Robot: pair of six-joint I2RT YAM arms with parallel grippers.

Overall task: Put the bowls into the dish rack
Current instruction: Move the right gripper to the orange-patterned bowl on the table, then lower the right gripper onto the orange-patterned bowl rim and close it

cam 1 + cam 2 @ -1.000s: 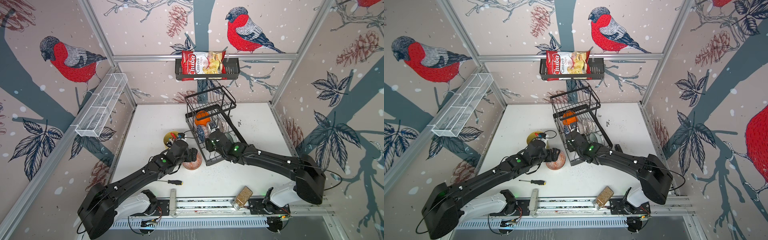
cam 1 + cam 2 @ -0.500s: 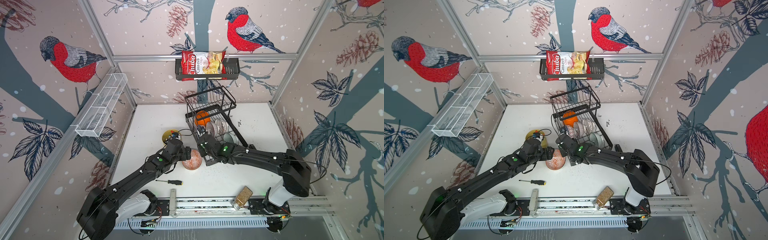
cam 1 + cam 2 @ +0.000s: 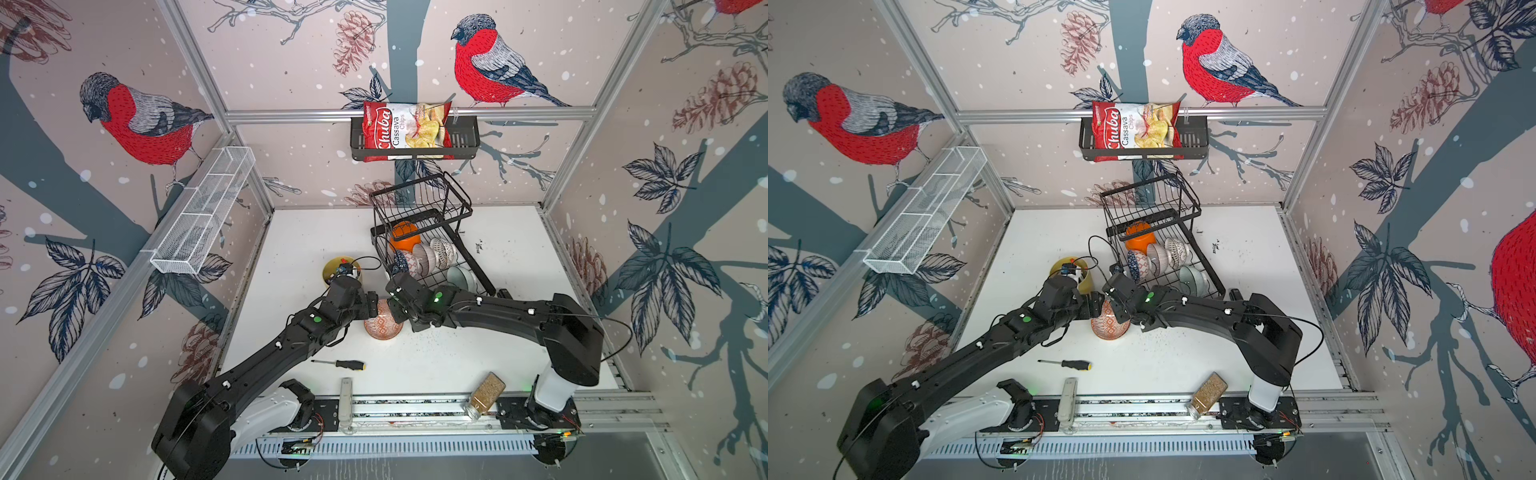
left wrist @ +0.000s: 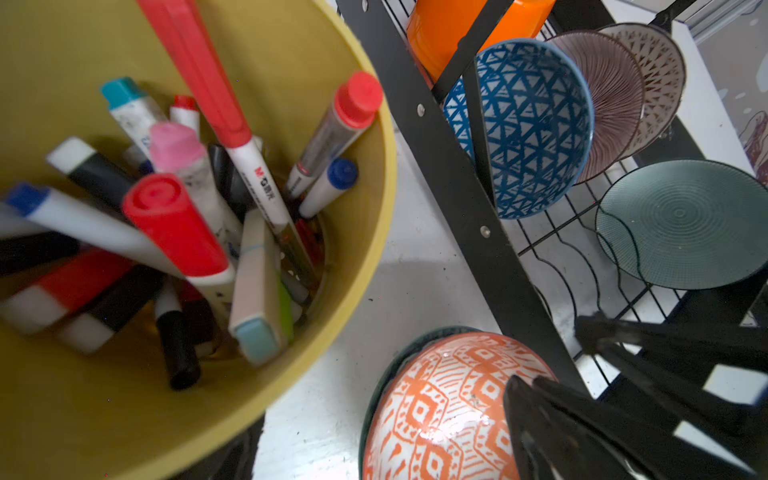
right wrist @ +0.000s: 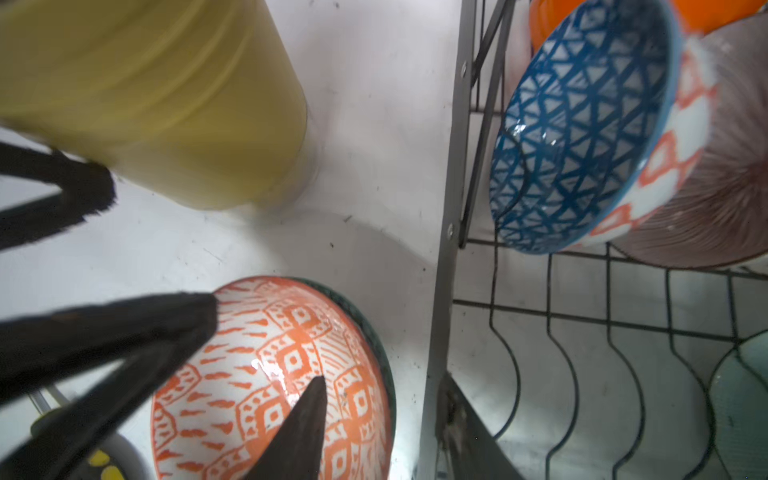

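Mid-frame below the rack [image 4: 453, 170], right gripper [image 3: 392, 308] has swung onto the orange-patterned bowl [image 3: 383, 328], jaws narrowed about it, grip unclear; left gripper [image 3: 374, 307] gapes alongside. Seemingly last bowl to load.

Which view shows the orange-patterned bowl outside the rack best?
Right wrist view: the orange-patterned bowl is largest and sharpest there. The left wrist view cuts off more of it, and in both top views it is small.

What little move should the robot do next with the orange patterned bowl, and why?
Probably close the right gripper snugly on the orange patterned bowl. Its fingers straddle the bowl, which sits on the table just outside the dish rack, where other bowls stand.
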